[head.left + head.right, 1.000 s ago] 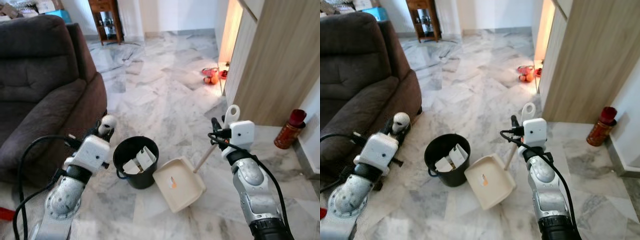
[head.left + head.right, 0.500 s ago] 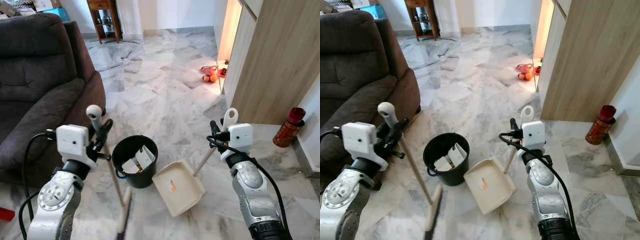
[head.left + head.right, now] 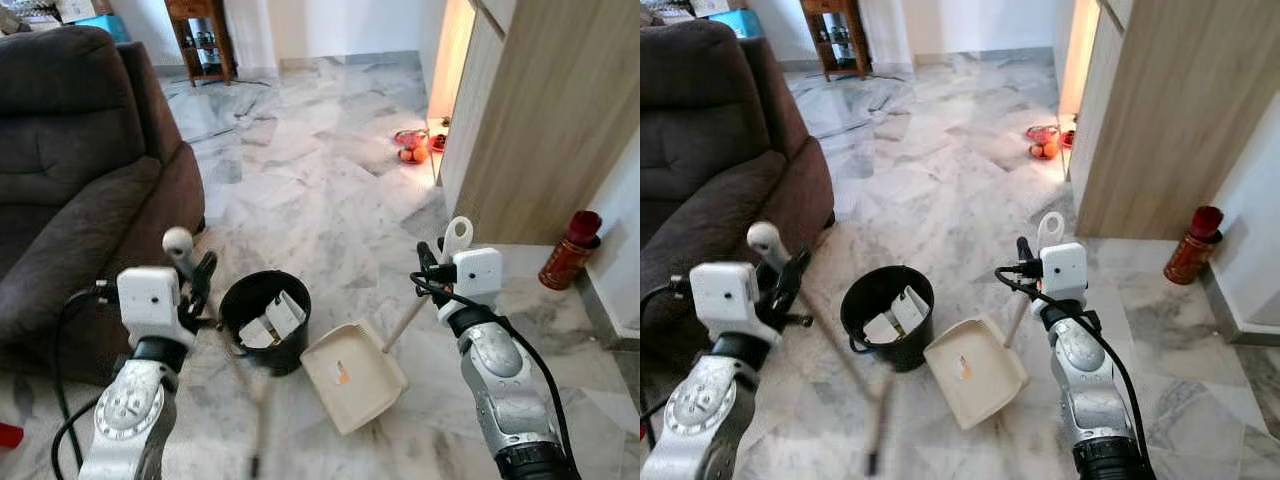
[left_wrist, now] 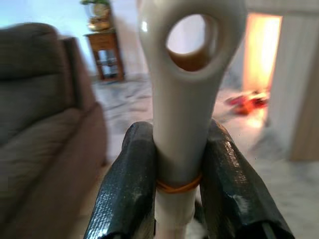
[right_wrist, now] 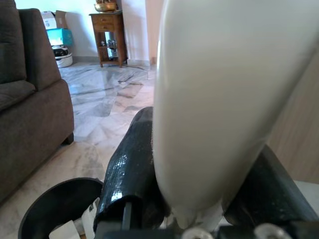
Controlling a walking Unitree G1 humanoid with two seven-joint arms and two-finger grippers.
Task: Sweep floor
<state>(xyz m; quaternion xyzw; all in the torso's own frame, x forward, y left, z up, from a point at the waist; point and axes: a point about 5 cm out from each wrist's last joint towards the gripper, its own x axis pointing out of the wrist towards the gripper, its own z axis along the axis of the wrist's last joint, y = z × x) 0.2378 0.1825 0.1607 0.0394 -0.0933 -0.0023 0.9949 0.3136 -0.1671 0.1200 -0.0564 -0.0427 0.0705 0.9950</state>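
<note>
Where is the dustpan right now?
The dustpan lies on the marble floor in front of the robot, just right of the black bin, its handle held by the right gripper.

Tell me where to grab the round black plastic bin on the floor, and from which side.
Grip the round black plastic bin at its open rim, descending from above on the sofa-side edge. The paper scraps fill the side toward the cream dustpan, which crowds that flank.

We grip a broom point(image 3: 225, 340) in our left gripper point(image 3: 196, 279) and a dustpan point(image 3: 352, 374) in our right gripper point(image 3: 432, 268), beside a black bucket point(image 3: 262, 322).
</note>
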